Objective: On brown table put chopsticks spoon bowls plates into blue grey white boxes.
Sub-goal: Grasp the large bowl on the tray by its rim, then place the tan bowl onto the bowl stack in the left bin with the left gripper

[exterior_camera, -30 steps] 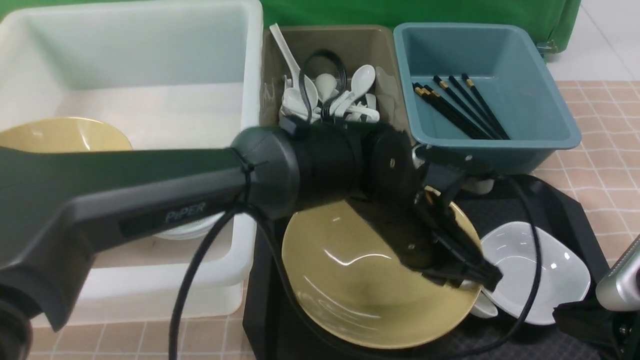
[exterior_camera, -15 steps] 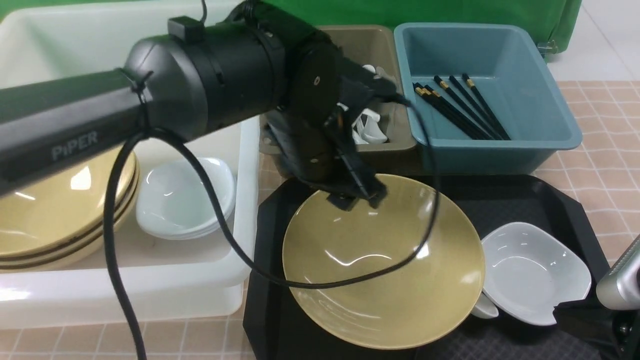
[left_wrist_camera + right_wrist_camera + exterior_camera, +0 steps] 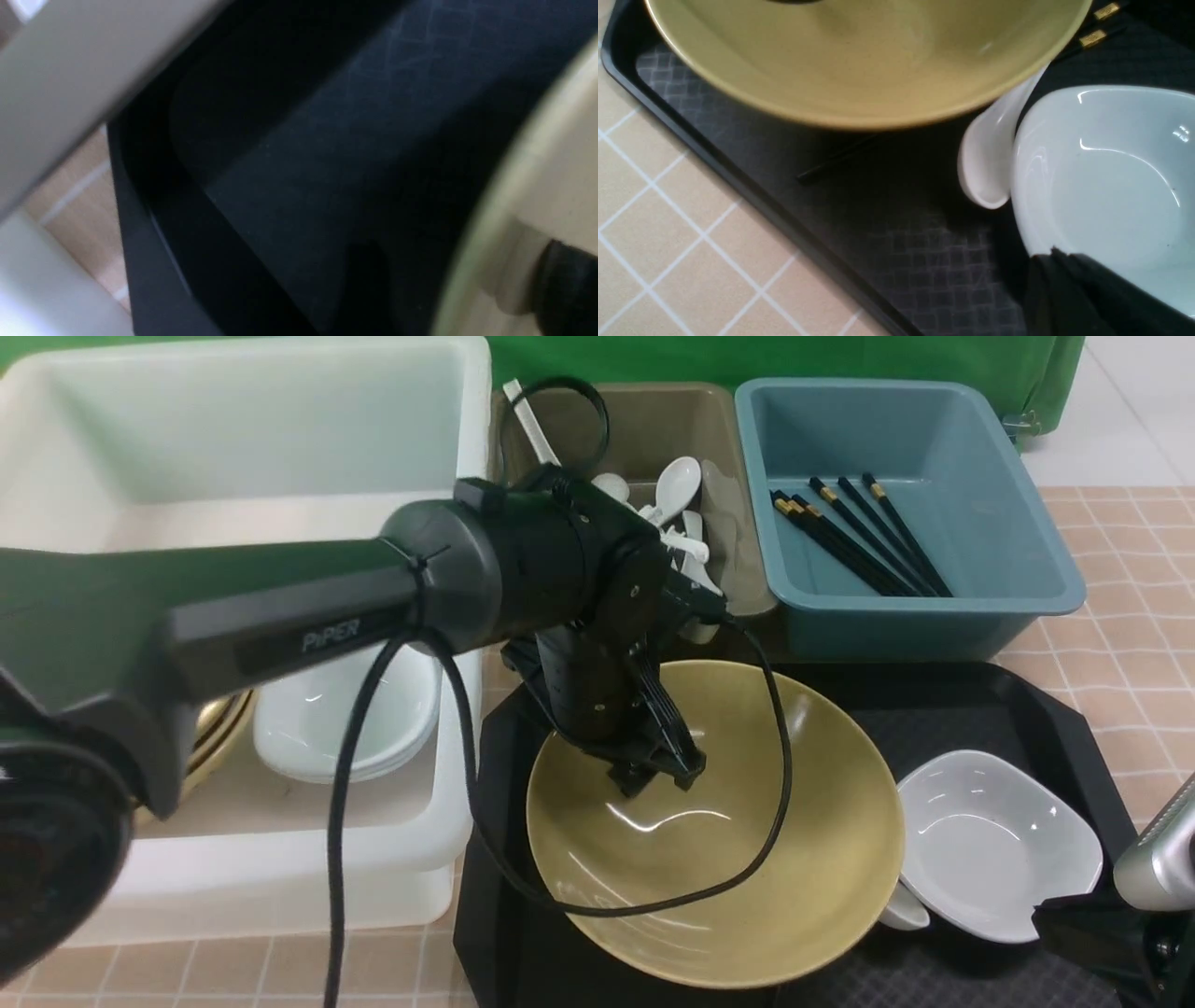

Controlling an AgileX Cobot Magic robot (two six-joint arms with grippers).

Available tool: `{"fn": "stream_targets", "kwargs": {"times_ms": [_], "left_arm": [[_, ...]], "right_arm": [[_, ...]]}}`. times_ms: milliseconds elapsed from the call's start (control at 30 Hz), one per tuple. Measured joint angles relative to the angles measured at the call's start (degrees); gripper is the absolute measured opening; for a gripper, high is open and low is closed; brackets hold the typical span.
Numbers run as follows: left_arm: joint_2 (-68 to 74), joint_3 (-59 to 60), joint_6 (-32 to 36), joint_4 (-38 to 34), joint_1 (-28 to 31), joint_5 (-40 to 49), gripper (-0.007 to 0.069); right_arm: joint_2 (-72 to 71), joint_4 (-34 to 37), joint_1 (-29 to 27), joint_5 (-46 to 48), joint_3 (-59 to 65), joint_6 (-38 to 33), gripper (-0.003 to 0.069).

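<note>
mustard bowl (image 3: 728, 859) sat on the black tray (image 3: 1027, 709), its far rim inside the parted left claw (image 3: 653, 773), seemingly lined up for a lift into the white tub (image 3: 280, 448); right claw (image 3: 1057, 280) hung closed, empty, by the plate (image 3: 999, 840).

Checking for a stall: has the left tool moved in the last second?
Yes: left tool shifted left, from the tan bowl's right rim by the white plate to its far-left side.
</note>
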Motion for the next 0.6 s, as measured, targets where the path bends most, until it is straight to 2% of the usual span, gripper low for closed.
{"fn": "stream_targets", "kwargs": {"times_ms": [33, 100, 133, 167, 267, 333, 433, 600], "left_arm": [[-1.0, -0.5, 0.1, -1.1, 0.1, 0.5, 0.0291], [-2.6, -0.7, 0.3, -2.2, 0.1, 1.2, 0.0226], [-2.8, -0.7, 0.3, -2.4, 0.1, 1.2, 0.0218], [-4.3, -0.8, 0.3, -3.9, 0.1, 1.6, 0.0148], [-8.8, -0.8, 0.6, -5.2, -0.1, 1.8, 0.0036], [-12.7, -0.8, 0.7, -5.5, 0.0, 1.9, 0.0008], [-18.5, -0.4, 1.8, -3.1, 0.2, 1.8, 0.0008], [-32.4, -0.4, 1.1, -2.2, 7.5, -0.6, 0.0006]], "right_arm": [[0.0, 0.0, 0.0, 0.0, 0.0, 0.0, 0.0048], [0.0, 0.0, 0.0, 0.0, 0.0, 0.1, 0.0048], [0.0, 0.0, 0.0, 0.0, 0.0, 0.1, 0.0048], [0.0, 0.0, 0.0, 0.0, 0.0, 0.1, 0.0048], [0.0, 0.0, 0.0, 0.0, 0.0, 0.1, 0.0048], [0.0, 0.0, 0.0, 0.0, 0.0, 0.1, 0.0048], [0.0, 0.0, 0.0, -0.1, 0.0, 0.1, 0.0049], [0.0, 0.0, 0.0, 0.0, 0.0, 0.2, 0.0049]]}}
